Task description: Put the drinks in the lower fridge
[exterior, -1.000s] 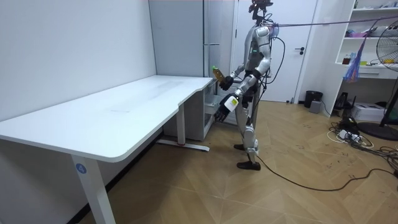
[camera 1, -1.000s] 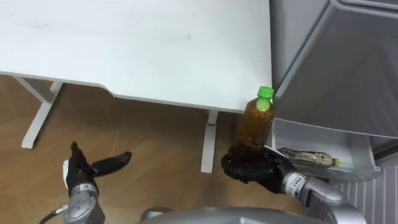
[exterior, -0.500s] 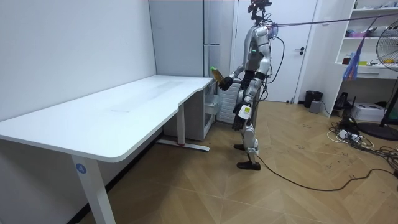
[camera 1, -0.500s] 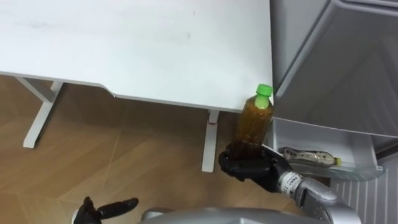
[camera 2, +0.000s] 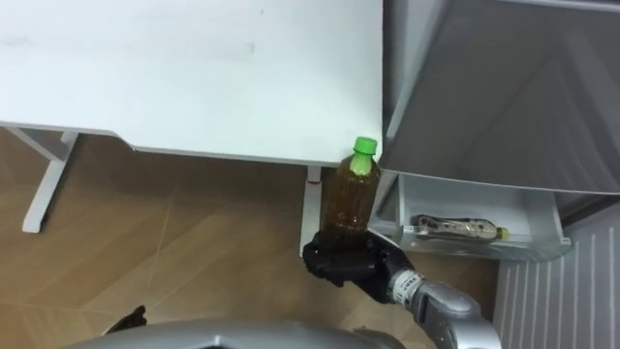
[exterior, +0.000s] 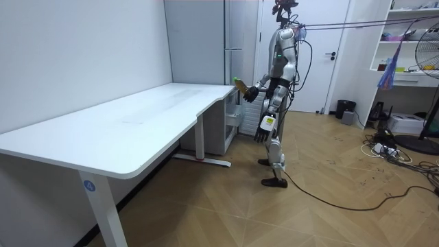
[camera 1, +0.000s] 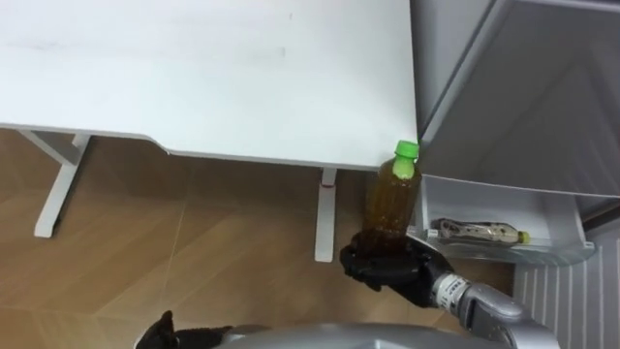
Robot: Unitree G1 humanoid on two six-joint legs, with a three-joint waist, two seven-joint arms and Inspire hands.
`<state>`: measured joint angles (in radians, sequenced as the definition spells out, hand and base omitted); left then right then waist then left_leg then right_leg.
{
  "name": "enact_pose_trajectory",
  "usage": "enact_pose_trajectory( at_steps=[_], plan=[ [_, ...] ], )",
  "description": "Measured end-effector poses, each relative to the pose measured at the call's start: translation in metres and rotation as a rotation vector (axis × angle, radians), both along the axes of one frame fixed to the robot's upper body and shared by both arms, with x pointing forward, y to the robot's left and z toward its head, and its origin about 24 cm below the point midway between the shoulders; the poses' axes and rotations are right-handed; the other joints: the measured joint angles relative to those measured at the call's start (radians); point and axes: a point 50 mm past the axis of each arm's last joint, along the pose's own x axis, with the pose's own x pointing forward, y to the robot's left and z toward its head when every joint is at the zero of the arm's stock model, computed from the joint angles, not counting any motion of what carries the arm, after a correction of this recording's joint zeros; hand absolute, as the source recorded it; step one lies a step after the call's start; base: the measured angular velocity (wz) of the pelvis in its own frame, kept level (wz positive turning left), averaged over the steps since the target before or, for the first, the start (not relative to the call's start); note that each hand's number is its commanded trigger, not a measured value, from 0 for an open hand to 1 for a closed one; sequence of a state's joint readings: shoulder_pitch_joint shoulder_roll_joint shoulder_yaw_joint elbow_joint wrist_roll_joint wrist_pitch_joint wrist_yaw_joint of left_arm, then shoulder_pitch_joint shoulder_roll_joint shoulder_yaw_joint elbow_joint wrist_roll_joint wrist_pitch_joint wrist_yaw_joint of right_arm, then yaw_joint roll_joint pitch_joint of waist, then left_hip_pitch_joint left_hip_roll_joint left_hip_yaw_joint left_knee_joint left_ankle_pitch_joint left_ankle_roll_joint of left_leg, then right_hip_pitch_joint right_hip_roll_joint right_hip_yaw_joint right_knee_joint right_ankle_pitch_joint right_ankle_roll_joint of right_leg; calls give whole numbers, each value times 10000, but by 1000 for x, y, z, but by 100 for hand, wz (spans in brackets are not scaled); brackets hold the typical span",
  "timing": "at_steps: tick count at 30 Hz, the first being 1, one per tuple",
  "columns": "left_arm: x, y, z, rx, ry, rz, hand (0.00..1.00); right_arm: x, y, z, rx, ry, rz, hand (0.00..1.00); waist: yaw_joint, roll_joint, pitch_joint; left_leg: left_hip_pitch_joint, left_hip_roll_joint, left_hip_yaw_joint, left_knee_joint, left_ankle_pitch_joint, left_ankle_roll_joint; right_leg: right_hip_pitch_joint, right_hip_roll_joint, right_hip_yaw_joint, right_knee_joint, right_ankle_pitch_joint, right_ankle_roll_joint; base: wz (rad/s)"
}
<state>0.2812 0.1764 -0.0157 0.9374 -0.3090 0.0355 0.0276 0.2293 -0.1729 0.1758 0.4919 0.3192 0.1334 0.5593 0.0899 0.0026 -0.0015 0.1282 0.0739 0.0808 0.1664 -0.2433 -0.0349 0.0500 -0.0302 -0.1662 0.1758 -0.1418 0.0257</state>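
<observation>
right hand [camera 1: 387, 269] curled round bottle [camera 1: 392, 199] | keep it upright, clear desk [camera 1: 194, 78] corner | lower it into drawer [camera 1: 504, 248] beside lying bottle [camera 1: 480, 231]

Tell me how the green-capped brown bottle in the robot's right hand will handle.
The clear plastic bottle of brown drink with a green cap looks nearly full, so probably heavy for its size. It is tall and the right hand holds it low, near the base, so it could tip. Its round body would likely roll if laid down.
</observation>
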Motion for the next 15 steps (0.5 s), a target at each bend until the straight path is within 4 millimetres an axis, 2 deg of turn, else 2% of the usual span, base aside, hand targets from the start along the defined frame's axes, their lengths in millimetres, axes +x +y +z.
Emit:
enact_pose_trajectory(
  at_steps=[5, 15],
  plan=[
    [4, 1, 1, 195, -30, -406, 0, 1, -1, 0, 114, 47, -456, 100, -96, -62, 24, -14, -16, -4, -7, 0, 0, 14, -5, 12, -30, -4, 6, 0],
    [8, -3, 0, 319, 27, -835, 0, -9, -11, -12, -286, 824, -1332, 100, -320, 106, 65, 30, -15, 73, -78, 0, 1, -15, 32, 161, -38, -2, 10, -1]
  ],
)
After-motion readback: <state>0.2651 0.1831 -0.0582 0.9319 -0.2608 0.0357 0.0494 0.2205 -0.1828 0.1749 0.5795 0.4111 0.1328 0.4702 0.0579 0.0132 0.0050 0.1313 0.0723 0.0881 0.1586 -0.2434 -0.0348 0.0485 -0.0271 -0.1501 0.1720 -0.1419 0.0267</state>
